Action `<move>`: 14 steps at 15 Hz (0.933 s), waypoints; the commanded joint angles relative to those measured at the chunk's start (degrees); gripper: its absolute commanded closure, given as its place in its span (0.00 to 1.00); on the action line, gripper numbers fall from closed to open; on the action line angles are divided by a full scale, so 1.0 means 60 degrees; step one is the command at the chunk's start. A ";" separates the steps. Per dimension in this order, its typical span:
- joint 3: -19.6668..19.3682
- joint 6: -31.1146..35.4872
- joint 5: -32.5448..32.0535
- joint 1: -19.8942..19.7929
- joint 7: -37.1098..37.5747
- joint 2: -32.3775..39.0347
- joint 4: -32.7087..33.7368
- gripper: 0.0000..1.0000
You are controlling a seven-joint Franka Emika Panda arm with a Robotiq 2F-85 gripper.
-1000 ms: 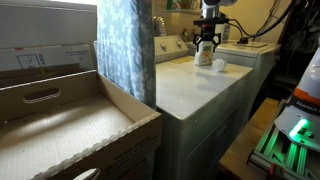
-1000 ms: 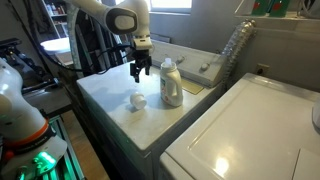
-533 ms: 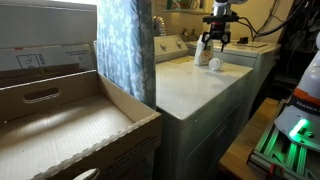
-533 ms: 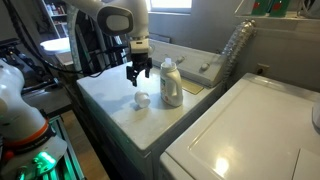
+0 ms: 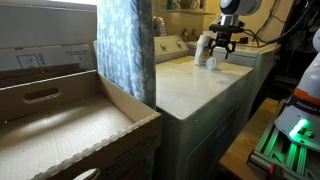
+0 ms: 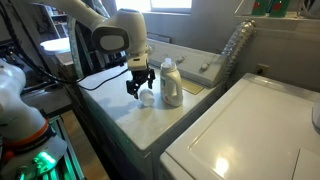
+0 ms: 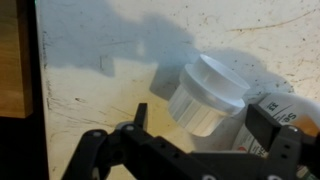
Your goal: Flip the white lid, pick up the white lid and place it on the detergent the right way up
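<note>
The white lid (image 6: 148, 98) stands on the white machine top (image 6: 115, 105), close beside the detergent (image 6: 171, 82), a whitish bottle with a yellow-orange label. Both also show in an exterior view, the lid (image 5: 213, 63) in front of the detergent (image 5: 203, 49). My gripper (image 6: 138, 86) is open and hangs low over the lid; it also shows in an exterior view (image 5: 222, 47). In the wrist view the ribbed lid (image 7: 208, 95) lies between the spread fingers (image 7: 137, 113), apart from them, with the gripper (image 7: 203, 120) above it. The detergent's label (image 7: 285, 106) is at the right.
A second white machine (image 6: 250, 130) stands next to this one. A silver flexible hose (image 6: 235, 45) leans at the back. A blue curtain (image 5: 125, 50) and a cardboard box (image 5: 60, 125) fill the near side of that exterior view. The top's edge (image 7: 40, 80) runs left.
My gripper has moved away from beside the detergent's top, out over the lid and down toward it. It stays open. The lid has moved closer to the detergent, which has not moved.
</note>
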 commanded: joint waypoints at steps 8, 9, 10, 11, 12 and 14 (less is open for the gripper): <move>-0.0455 0.0687 0.2116 -0.0092 -0.0189 0.0483 -0.0287 0.00; -0.0479 0.0558 0.2373 -0.0085 -0.0245 0.0550 -0.0246 0.00; -0.0487 0.0514 0.2548 -0.0098 -0.0234 0.0617 -0.0227 0.00; -0.0493 0.0487 0.2696 -0.0102 -0.0249 0.0680 -0.0214 0.00; -0.0491 0.0468 0.2808 -0.0100 -0.0246 0.0761 -0.0196 0.00; -0.0478 0.0435 0.2984 -0.0079 -0.0268 0.0927 -0.0160 0.00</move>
